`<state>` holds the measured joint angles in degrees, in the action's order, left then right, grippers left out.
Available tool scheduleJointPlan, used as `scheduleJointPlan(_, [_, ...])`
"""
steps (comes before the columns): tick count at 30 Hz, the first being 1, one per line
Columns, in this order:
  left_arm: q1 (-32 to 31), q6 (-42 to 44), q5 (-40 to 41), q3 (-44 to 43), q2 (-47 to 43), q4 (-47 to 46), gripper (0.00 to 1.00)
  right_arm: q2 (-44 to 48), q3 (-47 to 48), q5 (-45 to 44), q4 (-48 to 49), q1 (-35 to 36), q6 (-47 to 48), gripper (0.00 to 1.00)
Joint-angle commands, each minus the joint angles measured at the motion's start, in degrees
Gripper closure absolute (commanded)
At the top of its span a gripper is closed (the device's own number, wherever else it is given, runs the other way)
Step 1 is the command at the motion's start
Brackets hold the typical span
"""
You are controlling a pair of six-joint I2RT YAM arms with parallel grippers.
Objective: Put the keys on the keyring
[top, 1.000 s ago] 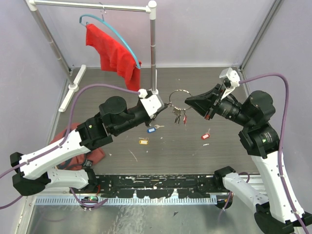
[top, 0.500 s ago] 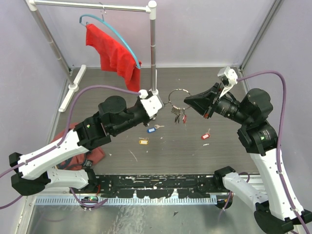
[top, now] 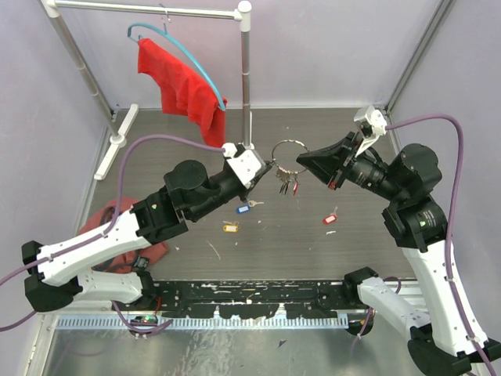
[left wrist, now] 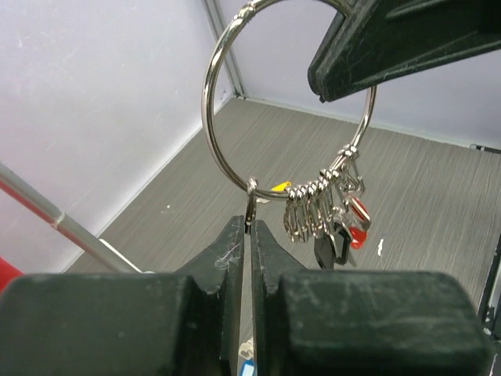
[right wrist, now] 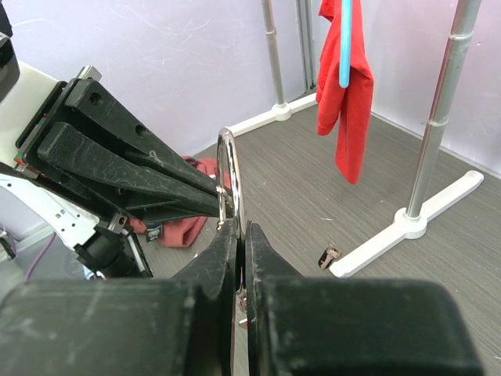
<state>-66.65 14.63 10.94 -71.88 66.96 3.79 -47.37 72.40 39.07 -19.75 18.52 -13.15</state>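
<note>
The keyring [top: 288, 156], a thin silver wire ring, hangs in the air between both arms. My right gripper [top: 301, 166] is shut on the keyring's [right wrist: 228, 176] right side, the wire pinched at the fingertips [right wrist: 241, 231]. A bunch of keys [left wrist: 329, 215] with red and black tags dangles from the keyring [left wrist: 211, 117]. One thin key [left wrist: 250, 205] hangs edge-on from the wire's low point, its end between the tips of my left gripper [left wrist: 248, 227], whose fingers stand almost together. A red-tagged key [top: 329, 218] lies on the table.
A blue-tagged key [top: 245, 207] and a yellow-tagged key [top: 229, 227] lie below the ring. A rack pole [top: 246, 78] stands just behind it, with a red cloth [top: 184, 90] on a hanger. Another red cloth [top: 117, 215] lies by the left arm. A small brown key [right wrist: 329, 255] rests near the rack foot [right wrist: 415, 223].
The left arm has barely moved. The right gripper, still holding the ring, has stayed in place.
</note>
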Motion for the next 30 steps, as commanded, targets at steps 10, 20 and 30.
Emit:
scheduleJointPlan(10, [-1.9,-1.7,1.1,0.7,1.4,-7.7,0.79,1.6,-0.1,-0.3,3.9,-0.2,-1.1,0.95])
scheduleJointPlan(20, [-2.4,-1.7,2.9,2.3,-0.7,-5.9,0.72,2.5,0.1,-2.9,3.2,-0.2,-0.5,0.96])
scheduleJointPlan(30, [-3.6,-2.7,3.1,3.4,-2.3,-3.8,0.63,2.7,0.0,-5.5,3.0,-0.2,-0.1,0.96])
